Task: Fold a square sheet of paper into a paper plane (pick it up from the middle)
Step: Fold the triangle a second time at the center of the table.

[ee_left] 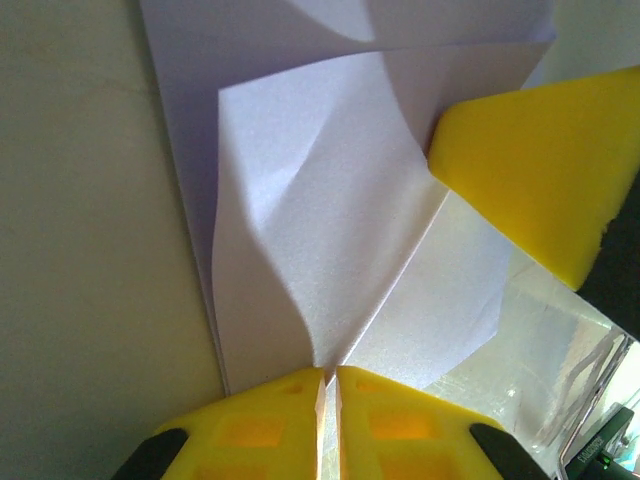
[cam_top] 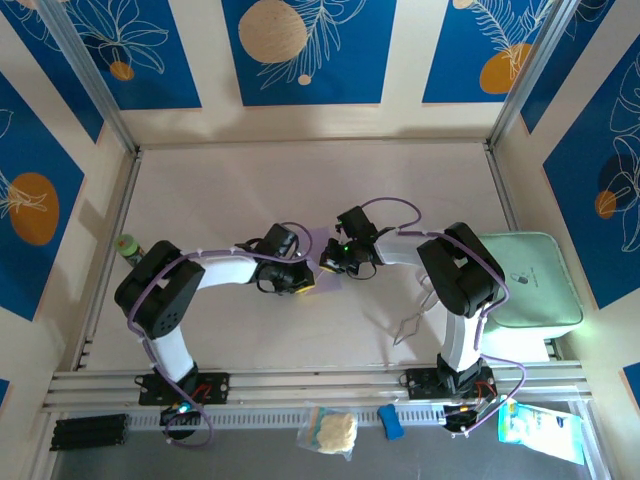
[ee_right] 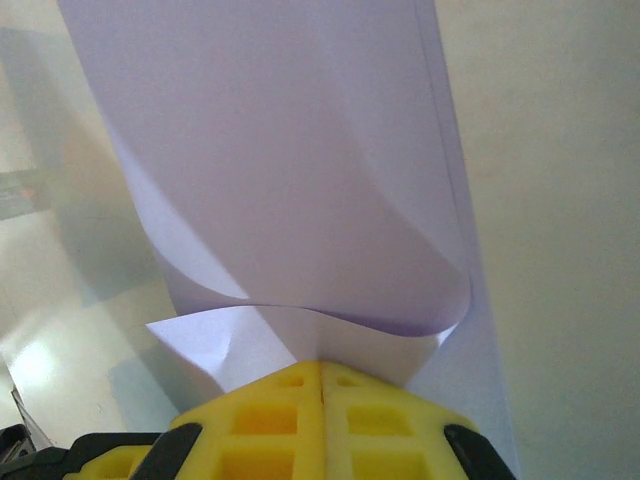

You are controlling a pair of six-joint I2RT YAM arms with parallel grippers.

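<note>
Left jaws are closing on the paper [ee_left: 330,200] at its near edge; right jaws clamp the opposite edge (sheet bowed and creased between them) at mid-table [cam_top: 300,180]. The tray [cam_top: 545,300] carries a mark too small to read.

Your top camera looks down from behind the arm bases [cam_top: 182,385] at frame bottom, your wrist cameras peer close past their yellow fingers [ee_left: 250,430], all three sharing the lavender paper [ee_left: 330,230].
</note>
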